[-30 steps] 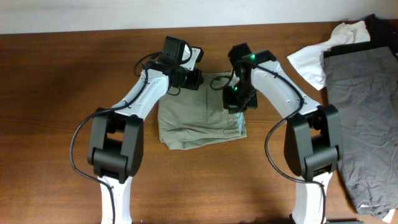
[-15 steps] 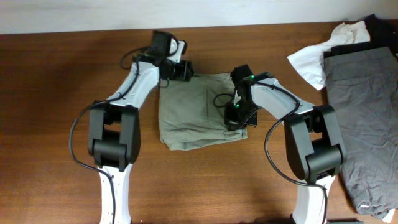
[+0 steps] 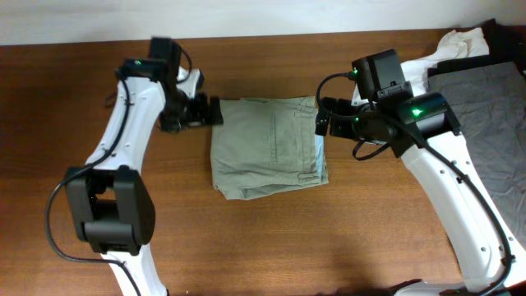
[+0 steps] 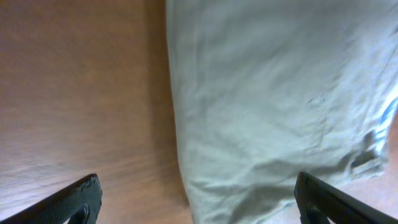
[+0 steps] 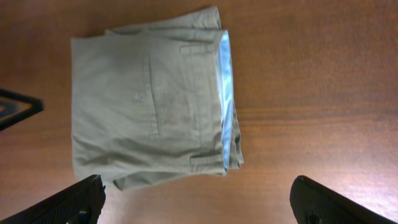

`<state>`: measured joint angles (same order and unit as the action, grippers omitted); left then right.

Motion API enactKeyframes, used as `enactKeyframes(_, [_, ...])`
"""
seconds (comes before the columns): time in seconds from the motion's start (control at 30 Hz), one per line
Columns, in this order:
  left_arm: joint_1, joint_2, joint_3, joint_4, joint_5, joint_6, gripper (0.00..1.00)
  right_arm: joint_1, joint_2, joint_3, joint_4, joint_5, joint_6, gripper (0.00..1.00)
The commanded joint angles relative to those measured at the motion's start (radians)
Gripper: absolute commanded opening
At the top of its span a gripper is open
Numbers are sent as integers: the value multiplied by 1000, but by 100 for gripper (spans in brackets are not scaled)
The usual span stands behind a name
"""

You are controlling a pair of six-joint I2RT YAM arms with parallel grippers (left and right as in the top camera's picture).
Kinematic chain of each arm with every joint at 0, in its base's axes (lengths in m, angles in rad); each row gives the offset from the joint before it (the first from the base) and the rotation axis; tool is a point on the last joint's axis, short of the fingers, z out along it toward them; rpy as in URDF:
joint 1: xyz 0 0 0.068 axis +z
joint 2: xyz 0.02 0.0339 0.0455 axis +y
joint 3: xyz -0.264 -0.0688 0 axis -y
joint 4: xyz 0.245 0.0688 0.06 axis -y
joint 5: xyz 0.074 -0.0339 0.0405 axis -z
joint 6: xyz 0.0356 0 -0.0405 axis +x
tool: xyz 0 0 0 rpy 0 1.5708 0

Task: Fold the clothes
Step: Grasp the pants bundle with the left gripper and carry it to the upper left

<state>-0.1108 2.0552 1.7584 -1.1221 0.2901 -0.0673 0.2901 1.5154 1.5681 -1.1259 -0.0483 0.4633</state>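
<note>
Khaki shorts (image 3: 267, 146): folded, flat at centre of table (image 3: 246, 247), waistband edge running near-to-far on right side.
Left gripper (image 3: 211, 111): spread, empty, just beside far-left corner.
Right gripper (image 3: 321, 122): spread, empty, raised high above far-right corner, clear of waistband.
Loose pile of grey, white, black clothes (image 3: 477, 123): far right.
Containers: none in view.

We see even, fairly bright light falling from above in the overhead view. Shadows on the tabletop (image 3: 271, 238) are soft and short, close beneath whatever casts them. The left wrist view is blurred and soft, the khaki shorts (image 4: 267, 93) looking pale, almost greyish. The right wrist view is sharp, seams crisp.
</note>
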Motion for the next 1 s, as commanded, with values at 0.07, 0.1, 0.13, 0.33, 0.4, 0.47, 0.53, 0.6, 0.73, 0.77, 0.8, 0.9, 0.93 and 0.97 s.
enactKeyframes(0.07, [0, 12, -171, 135, 99, 83, 99, -4, -3, -1, -25, 16, -21, 99])
enactKeyframes(0.1, [0, 19, -190, 165, 99, 83, 99, -4, -3, -1, -26, 15, -21, 99])
enactKeyframes(0.13, [0, 27, -199, 184, 100, 82, 99, -4, -3, -1, -27, 14, -21, 99])
enactKeyframes(0.33, [0, 151, -203, 222, 160, 80, 99, -3, -3, -1, -37, 0, -21, 99])
enactKeyframes(0.4, [0, 154, -203, 233, 171, 80, 99, -3, -3, -1, -39, 0, -21, 99])
enactKeyframes(0.47, [-1, 155, -203, 240, 206, 79, 97, -3, -3, -1, -38, 0, -21, 99])
enactKeyframes(0.53, [-1, 155, -203, 256, 224, 77, 92, -3, -3, -1, -38, 0, -21, 99])
enactKeyframes(0.6, [-1, 155, -203, 277, 254, 31, 81, -3, -3, -1, -39, 0, -21, 99])
enactKeyframes(0.73, [-29, 155, -203, 298, 256, 26, 80, -3, -3, -1, -43, 0, -21, 99])
enactKeyframes(0.77, [-38, 155, -203, 303, 256, 26, 80, -3, -3, -1, -45, 0, -21, 99])
enactKeyframes(0.8, [-50, 155, -203, 312, 253, 26, 76, -3, -3, -1, -48, 0, -21, 99])
enactKeyframes(0.9, [-55, 155, -203, 346, 235, -23, 35, -3, -3, -1, -57, 0, -21, 99])
enactKeyframes(0.93, [-52, 155, -203, 365, 225, -50, 25, -3, -3, -1, -64, 0, -21, 99])
enactKeyframes(0.97, [-48, 155, -203, 379, 208, -65, 19, -3, -3, -1, -65, 0, -21, 99])
